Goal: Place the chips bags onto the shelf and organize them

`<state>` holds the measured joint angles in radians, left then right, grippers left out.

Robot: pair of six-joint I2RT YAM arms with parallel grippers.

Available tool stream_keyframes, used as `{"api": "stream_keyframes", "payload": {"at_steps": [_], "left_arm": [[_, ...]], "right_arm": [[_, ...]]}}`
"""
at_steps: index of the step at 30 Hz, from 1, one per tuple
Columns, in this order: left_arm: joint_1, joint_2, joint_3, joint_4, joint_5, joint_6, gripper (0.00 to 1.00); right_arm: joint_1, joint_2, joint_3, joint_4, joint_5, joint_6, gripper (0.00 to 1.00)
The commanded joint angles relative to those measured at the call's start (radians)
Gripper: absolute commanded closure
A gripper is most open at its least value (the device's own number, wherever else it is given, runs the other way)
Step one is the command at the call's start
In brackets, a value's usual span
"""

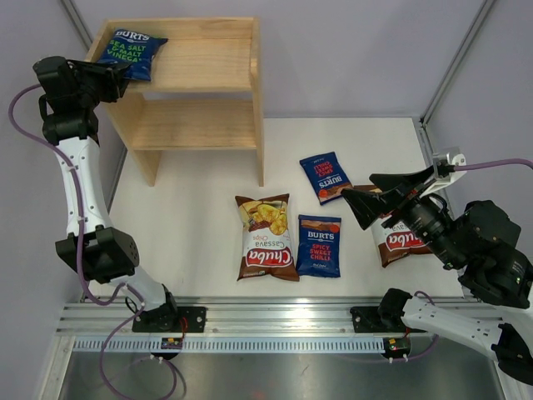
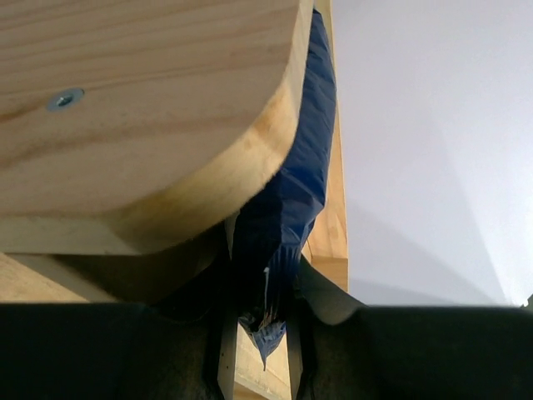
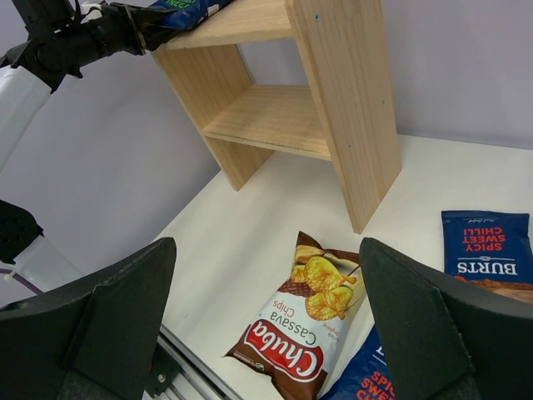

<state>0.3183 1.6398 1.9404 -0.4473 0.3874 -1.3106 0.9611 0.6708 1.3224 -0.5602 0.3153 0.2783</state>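
Note:
The wooden shelf [image 1: 196, 125] stands at the far left. A green-lettered Burts bag [image 1: 133, 48] lies on the left of its top tier. My left gripper [image 1: 118, 79] is shut on that bag's near edge; the left wrist view shows the blue bag [image 2: 291, 192] pinched in the gripper [image 2: 262, 333] beside the shelf's side panel [image 2: 125, 108]. On the table lie a Chuba bag [image 1: 266, 237], two red-lettered Burts bags [image 1: 320, 245] [image 1: 326, 177], and a second Chuba bag [image 1: 404, 242] partly under my right arm. My right gripper [image 1: 376, 196] is open and empty above the table, over the first Chuba bag [image 3: 296, 337].
The shelf's lower tier [image 1: 196, 125] holds nothing. A metal rail [image 1: 275, 329] runs along the near edge. Grey walls close in on the left and back. Bare table lies between the shelf and the bags [image 1: 191, 217].

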Motion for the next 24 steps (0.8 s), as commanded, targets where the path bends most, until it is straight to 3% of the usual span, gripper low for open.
{"api": "stream_keyframes", "payload": {"at_steps": [1,3,6,14,16,24], "left_arm": [[-0.002,0.040,0.072,-0.014,-0.051,0.019,0.83],[-0.007,0.045,0.080,-0.034,-0.054,0.030,0.80],[-0.019,0.009,0.046,-0.033,-0.088,0.063,0.62],[-0.044,-0.089,-0.001,-0.119,-0.219,0.148,0.44],[-0.047,-0.095,0.003,-0.148,-0.242,0.165,0.36],[-0.045,-0.051,0.081,-0.255,-0.245,0.231,0.20]], "right_arm": [[-0.004,0.004,-0.025,0.071,0.011,-0.014,0.01],[-0.002,0.006,-0.035,0.071,0.014,-0.017,0.01],[-0.002,0.007,-0.042,0.075,0.024,-0.024,0.01],[-0.002,0.019,-0.032,0.083,0.013,-0.021,0.01],[-0.002,0.024,-0.029,0.082,0.008,-0.019,0.01],[-0.002,0.046,-0.019,0.071,0.008,-0.016,0.01]]}}
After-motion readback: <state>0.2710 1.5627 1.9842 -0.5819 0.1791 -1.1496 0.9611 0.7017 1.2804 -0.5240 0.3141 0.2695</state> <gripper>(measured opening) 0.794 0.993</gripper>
